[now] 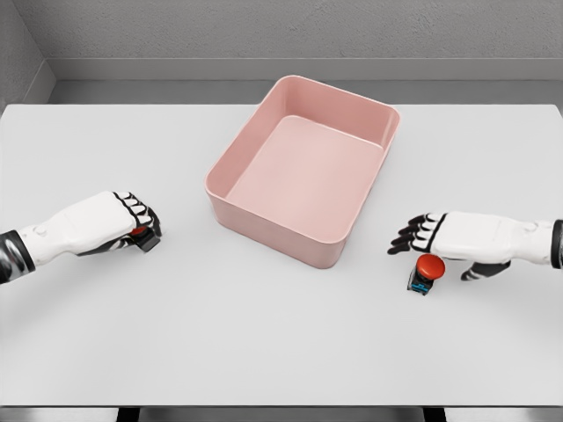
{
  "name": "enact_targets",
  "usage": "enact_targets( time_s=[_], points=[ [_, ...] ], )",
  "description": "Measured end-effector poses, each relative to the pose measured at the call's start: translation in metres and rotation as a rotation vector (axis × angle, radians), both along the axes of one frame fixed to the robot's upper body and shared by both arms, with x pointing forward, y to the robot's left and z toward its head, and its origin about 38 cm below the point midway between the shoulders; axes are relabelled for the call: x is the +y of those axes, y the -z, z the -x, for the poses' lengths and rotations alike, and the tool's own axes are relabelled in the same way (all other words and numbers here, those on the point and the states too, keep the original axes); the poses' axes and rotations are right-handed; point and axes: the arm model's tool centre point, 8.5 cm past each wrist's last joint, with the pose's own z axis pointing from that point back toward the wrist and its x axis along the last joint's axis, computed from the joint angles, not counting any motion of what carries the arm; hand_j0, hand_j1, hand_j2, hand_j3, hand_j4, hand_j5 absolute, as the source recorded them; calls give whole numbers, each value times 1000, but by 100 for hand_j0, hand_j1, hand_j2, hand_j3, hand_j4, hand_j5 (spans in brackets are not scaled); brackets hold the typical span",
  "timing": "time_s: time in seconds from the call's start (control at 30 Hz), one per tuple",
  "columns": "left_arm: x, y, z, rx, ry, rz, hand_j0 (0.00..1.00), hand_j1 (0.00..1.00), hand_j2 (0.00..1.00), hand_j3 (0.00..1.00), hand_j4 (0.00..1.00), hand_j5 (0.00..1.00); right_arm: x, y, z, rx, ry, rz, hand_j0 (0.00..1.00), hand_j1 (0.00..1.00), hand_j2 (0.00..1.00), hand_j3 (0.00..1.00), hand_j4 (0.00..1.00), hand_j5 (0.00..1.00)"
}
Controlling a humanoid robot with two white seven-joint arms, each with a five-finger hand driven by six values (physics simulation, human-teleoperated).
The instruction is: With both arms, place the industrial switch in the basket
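A pink rectangular basket (290, 239) stands empty at the table's middle, turned slightly. My left hand (139, 223) lies to the basket's left, its fingers curled around a small black industrial switch (146, 238) whose red button just shows. A second industrial switch (426, 272), with a red mushroom button on a dark body, stands on the table right of the basket. My right hand (420, 236) hovers just behind and above it with its fingers spread, and the thumb sits off to the right, not closed on the switch.
The white table (264, 343) reaches to a grey wall behind. Its front edge runs along the bottom of the view. The basket's walls rise between the two hands.
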Motion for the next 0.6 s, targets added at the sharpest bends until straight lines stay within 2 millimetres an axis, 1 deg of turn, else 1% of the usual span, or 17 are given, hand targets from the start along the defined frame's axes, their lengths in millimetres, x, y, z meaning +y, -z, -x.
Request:
enact_targets(
  time_s=[0.07,0.23,0.37,0.6],
  points=[
    [-3,-3,1,-9,12,1,40,40,40,40,40,40,4,4,1,10,-9,-7,97,97,97,97,97,97],
    [-19,-21,5,-52,65,13,39,39,39,39,39,39,8,9,2,23,-16,-11,94,94,94,94,94,94],
    [-29,-46,1,-113,104,23,39,39,39,39,39,39,10,13,4,32,-20,-12,92,92,92,92,92,92],
    [-39,-77,-3,-186,143,38,36,36,36,36,36,36,10,16,4,41,-20,-8,82,82,82,82,82,82]
  ],
)
